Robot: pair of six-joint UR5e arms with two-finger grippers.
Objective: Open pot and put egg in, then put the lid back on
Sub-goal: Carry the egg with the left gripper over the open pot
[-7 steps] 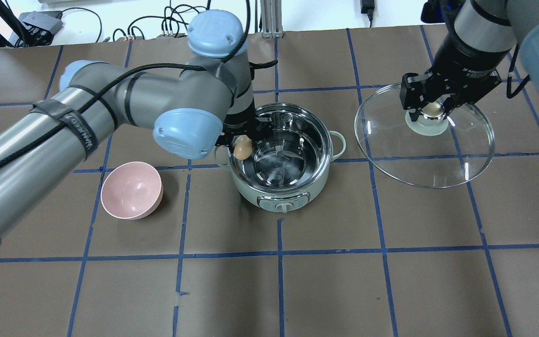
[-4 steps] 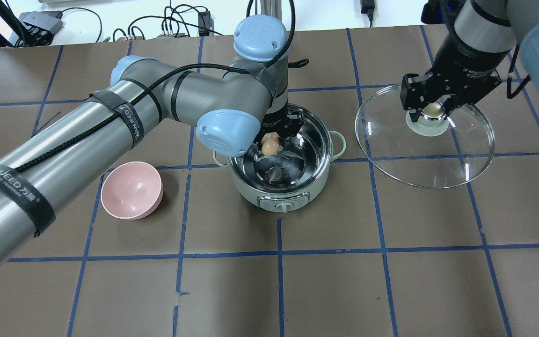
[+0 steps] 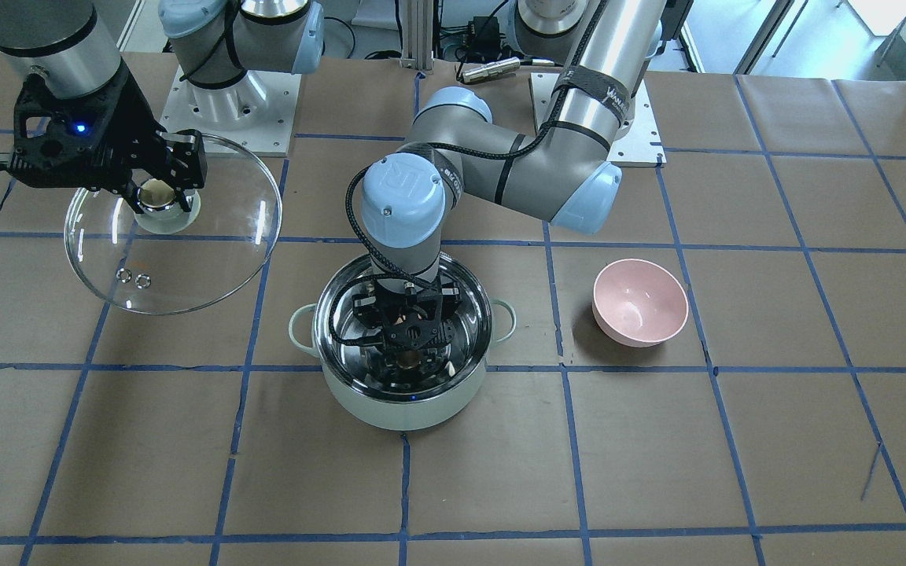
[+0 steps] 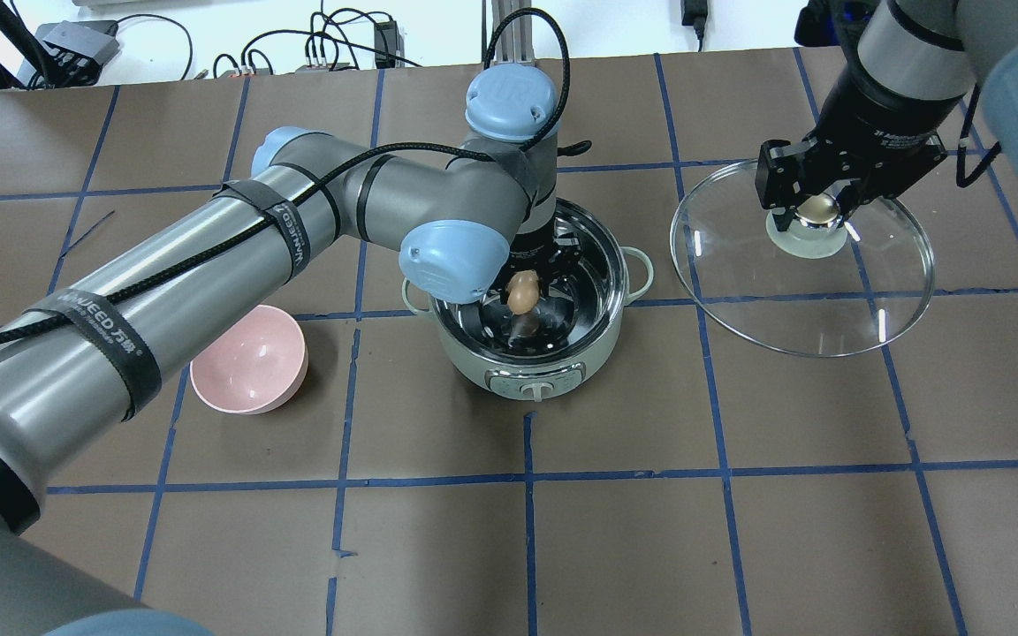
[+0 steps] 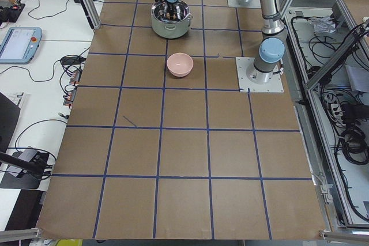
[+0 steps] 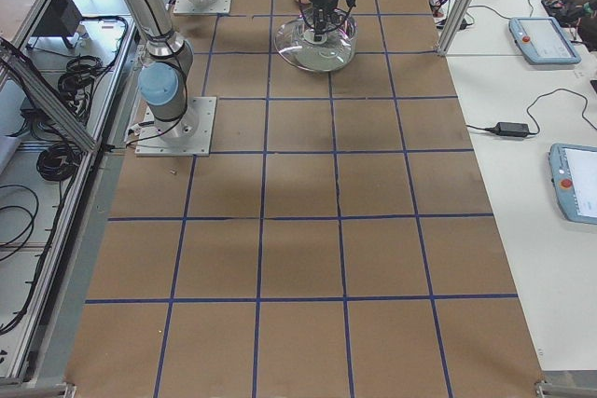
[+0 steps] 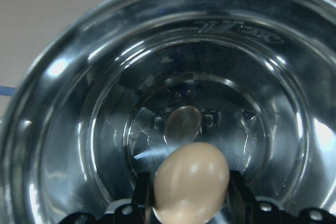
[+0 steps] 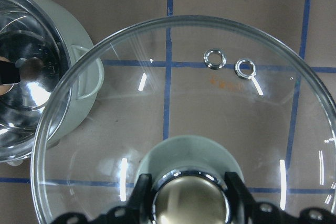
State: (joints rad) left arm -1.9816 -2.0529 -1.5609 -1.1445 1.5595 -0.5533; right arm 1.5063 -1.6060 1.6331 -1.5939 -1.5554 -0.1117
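Note:
The mint-green pot [image 4: 562,375] stands open at the table's middle; it also shows in the front view [image 3: 402,409] and the right wrist view [image 8: 68,45]. My left gripper [image 4: 524,291] is shut on the tan egg [image 4: 523,291] and holds it inside the pot's mouth, above the steel bottom [image 7: 236,103]. The left wrist view shows the egg [image 7: 191,182] between the fingers, with its reflection below. My right gripper [image 4: 814,212] is shut on the knob [image 8: 191,200] of the glass lid [image 4: 739,283], held to the pot's right, off the pot.
A pink bowl [image 4: 248,358] sits on the table left of the pot in the overhead view. The table is brown paper with a blue tape grid [image 4: 527,477]. Cables and boxes [image 4: 76,44] lie along the far edge.
My left arm has carried the egg from the pot's left rim to over the pot's middle and lowered it inside. The right gripper and lid have not moved.

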